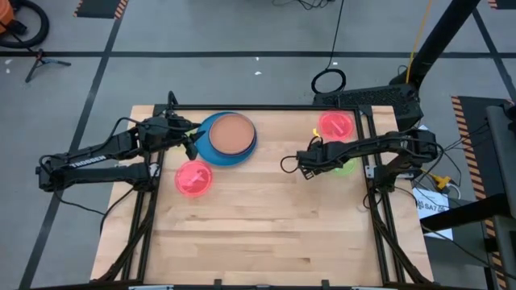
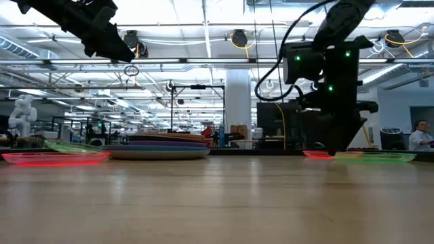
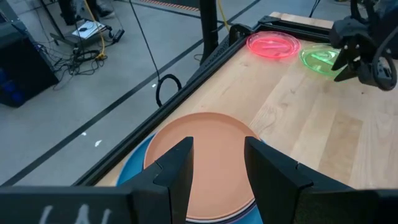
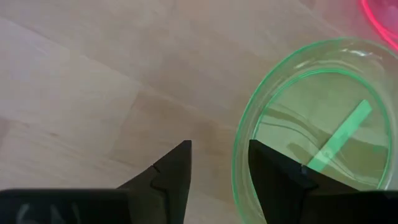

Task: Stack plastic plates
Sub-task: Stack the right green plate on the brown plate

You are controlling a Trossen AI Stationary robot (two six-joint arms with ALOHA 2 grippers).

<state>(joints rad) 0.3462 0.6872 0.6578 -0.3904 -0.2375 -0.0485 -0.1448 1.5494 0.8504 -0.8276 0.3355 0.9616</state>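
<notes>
A stack of plates (image 1: 230,137) stands far left on the table, with a large blue plate (image 3: 134,169) at the bottom and a tan one (image 3: 205,149) on top. My left gripper (image 3: 217,163) hovers open at the stack's left edge, high up in the low view (image 2: 116,49). One small pink plate (image 1: 193,178) lies near the stack and another (image 1: 336,123) lies far right. A small green plate (image 4: 311,118) lies flat beside that one. My right gripper (image 4: 219,167) points down, open, at the green plate's rim, with one finger over the plate and one outside it.
The dark table frame (image 1: 266,107) runs along the far edge behind the stack. Bare wood fills the table's middle and near half (image 1: 258,234). In the low view a green rim (image 2: 68,146) shows behind the left pink plate (image 2: 54,158).
</notes>
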